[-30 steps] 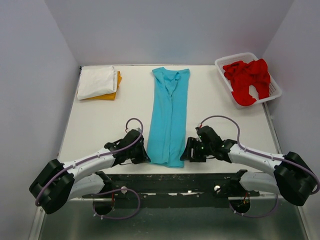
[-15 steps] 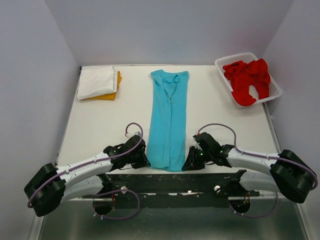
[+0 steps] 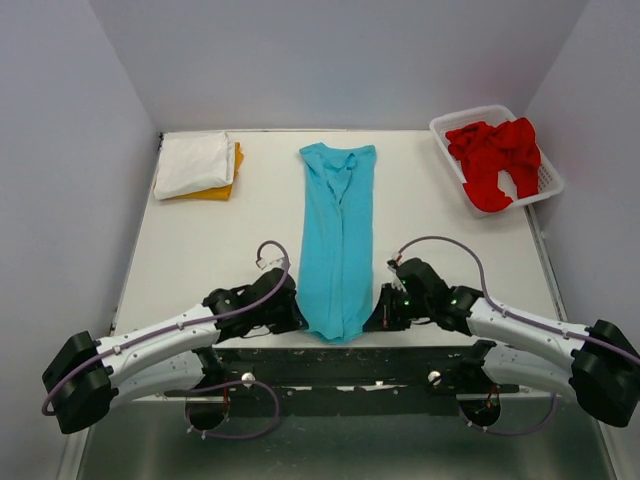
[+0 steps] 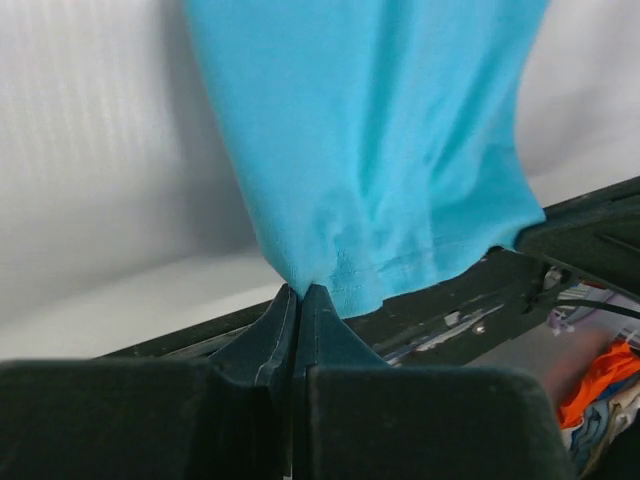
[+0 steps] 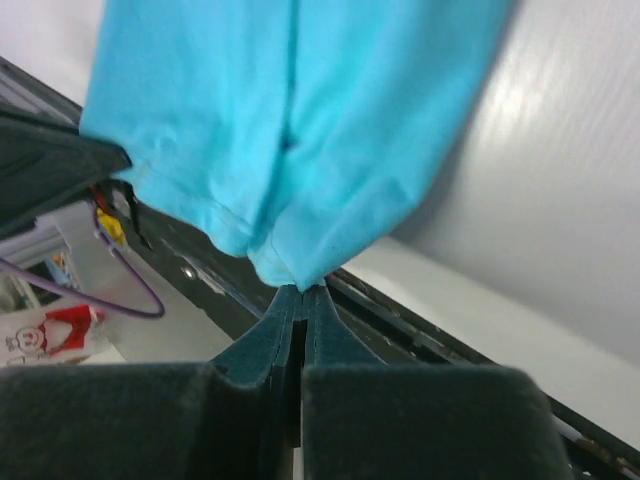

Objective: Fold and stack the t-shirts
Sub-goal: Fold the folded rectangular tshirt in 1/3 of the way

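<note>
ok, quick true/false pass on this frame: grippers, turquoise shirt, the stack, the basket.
1. The left gripper and right gripper are each shut on the near hem of the turquoise t-shirt. True.
2. The turquoise t-shirt is folded into a compact square. False: it lies as a long narrow strip running from the near edge toward the far side.
3. The white t-shirt lies on top of the orange t-shirt at the far left. True.
4. The red t-shirts are folded and stacked. False: they sit bunched in the basket at the far right.
</note>
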You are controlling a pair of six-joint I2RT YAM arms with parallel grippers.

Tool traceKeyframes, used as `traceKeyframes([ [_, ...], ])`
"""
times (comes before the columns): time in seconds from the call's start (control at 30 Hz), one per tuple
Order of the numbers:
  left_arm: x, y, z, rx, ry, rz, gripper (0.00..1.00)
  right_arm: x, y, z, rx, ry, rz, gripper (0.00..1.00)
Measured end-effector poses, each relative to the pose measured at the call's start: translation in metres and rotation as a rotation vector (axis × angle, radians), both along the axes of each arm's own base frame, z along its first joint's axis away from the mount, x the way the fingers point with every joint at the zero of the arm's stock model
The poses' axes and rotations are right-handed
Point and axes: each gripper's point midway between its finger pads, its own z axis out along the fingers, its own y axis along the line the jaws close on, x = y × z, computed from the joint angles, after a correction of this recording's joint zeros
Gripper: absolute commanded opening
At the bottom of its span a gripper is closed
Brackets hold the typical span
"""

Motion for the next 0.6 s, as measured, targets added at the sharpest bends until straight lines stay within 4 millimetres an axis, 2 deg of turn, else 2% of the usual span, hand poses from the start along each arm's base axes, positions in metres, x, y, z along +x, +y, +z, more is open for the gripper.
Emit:
traceKeyframes([
  [0.13,0.021,-0.013,0.034,-0.013,-0.077,-0.003,0.00,0.029,0.005,0.024,-0.019,-0.105,-0.071,0.01],
  [0.2,0.041,-0.021,0.052,-0.005,-0.117,0.003,0.00,0.049,0.002,0.031,-0.059,-0.169,-0.136,0.01],
  [0.33,0.083,-0.023,0.068,0.037,-0.155,0.046,0.00,0.088,0.002,0.046,-0.132,-0.282,-0.227,0.01],
  [0.6,0.150,-0.013,0.088,0.117,-0.210,0.088,0.00,0.172,0.002,0.069,-0.212,-0.437,-0.367,0.01],
])
